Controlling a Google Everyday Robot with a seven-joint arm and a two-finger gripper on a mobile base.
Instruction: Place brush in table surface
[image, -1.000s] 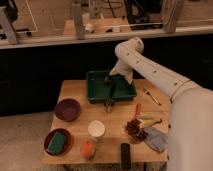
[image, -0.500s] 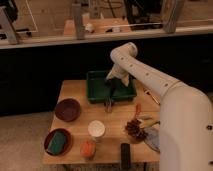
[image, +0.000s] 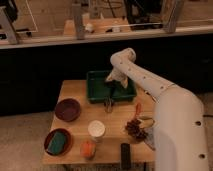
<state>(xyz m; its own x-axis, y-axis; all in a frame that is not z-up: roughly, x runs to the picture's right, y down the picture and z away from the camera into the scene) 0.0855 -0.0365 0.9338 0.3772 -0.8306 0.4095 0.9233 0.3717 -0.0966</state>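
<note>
At the left front corner of the table surface (image: 76, 91) sat a red bowl (image: 49, 137) with a green sponge (image: 59, 142) in it. Behind it was a dark maroon bowl (image: 67, 109). Further right, an orange cup (image: 88, 148) stood near the front edge, with a white cup (image: 96, 129) just behind it.

A green tray (image: 95, 86) lay at the back of the table, near the middle. Just in front of its front wall, the metal end of what seemed to be the brush stuck out.

The gripper (image: 112, 86) hung over the front right part of the tray, pointing down. Whether it was open or closed could not be told. A slim dark shape right under it, seemingly the brush (image: 113, 94), was over the tray's inside near the front wall. Whether it touched the tray floor could not be told, and it was not on the wood.

A flat black slab (image: 125, 155) lay at the front edge, right of the orange cup. Further right was a brown-red cluster (image: 134, 127), with a small orange stick (image: 137, 108) behind it. The white arm (image: 150, 85) reached from the robot's body (image: 180, 130) at the right, up and over to the tray.
</note>
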